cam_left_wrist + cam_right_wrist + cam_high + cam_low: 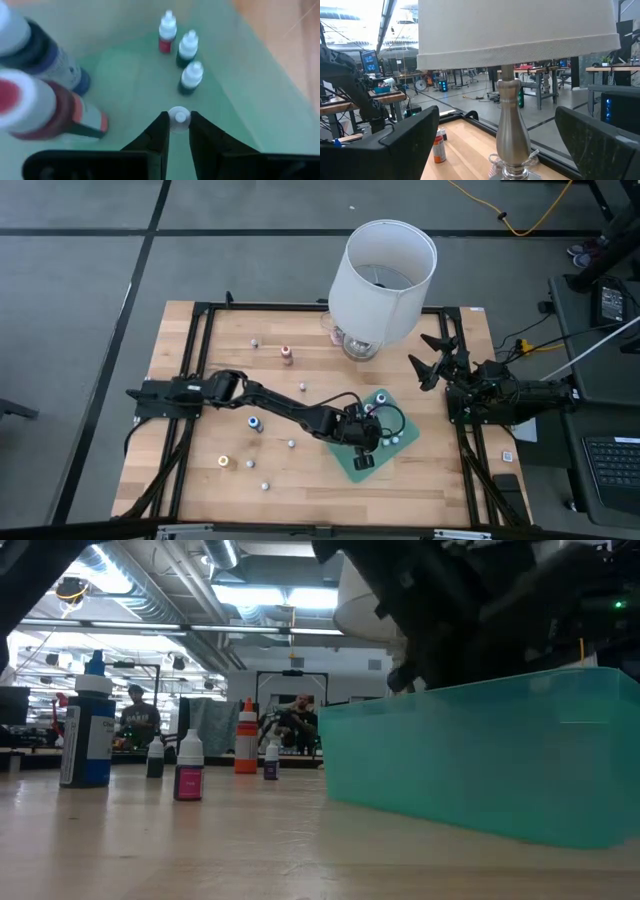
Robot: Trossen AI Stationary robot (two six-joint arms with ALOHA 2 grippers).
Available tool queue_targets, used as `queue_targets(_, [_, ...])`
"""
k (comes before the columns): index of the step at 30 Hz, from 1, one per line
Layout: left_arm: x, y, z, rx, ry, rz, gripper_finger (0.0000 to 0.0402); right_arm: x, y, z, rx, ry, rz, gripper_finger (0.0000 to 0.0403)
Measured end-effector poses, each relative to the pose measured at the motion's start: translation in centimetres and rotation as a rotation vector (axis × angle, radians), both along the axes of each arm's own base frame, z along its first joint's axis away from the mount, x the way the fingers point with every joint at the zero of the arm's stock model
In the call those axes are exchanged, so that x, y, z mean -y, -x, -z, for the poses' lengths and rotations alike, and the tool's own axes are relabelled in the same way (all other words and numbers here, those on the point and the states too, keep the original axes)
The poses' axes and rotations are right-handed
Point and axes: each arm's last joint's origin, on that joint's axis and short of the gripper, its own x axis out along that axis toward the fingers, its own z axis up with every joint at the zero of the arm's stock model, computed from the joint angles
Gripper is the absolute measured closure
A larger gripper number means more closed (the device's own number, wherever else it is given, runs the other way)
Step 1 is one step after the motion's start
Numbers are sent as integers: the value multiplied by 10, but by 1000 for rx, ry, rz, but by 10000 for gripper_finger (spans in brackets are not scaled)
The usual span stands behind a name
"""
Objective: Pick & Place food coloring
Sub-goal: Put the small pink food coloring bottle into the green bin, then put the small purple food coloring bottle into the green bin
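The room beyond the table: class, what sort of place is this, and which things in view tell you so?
Probably a robotics lab or workshop: exposed ceiling ducts, rows of workbenches with lit equipment behind the lamp, and a yellow cable trailing across the grey floor.

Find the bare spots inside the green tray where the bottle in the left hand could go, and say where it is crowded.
In the left wrist view, the left hand holds a white-capped bottle over the green tray. Bare floor lies between the three upright bottles and the two big leaning bottles. Those two clusters are crowded.
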Motion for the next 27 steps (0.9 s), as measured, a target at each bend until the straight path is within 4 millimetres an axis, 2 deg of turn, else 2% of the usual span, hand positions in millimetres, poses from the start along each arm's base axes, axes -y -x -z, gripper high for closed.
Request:
queue_targets(6, [2, -4, 18, -17, 20, 11, 348, 0, 0, 1, -12, 0, 0, 6])
queue_targets(11, [2, -4, 19, -14, 17, 9, 339, 0, -1, 3, -31, 0, 0, 6])
queue_targets(20, [2, -5, 18, -8, 18, 9, 282, 0, -1, 3, -39, -1, 0, 6])
queue_targets(27, [0, -4, 13, 1, 24, 2, 222, 0, -1, 3, -39, 0, 0, 6])
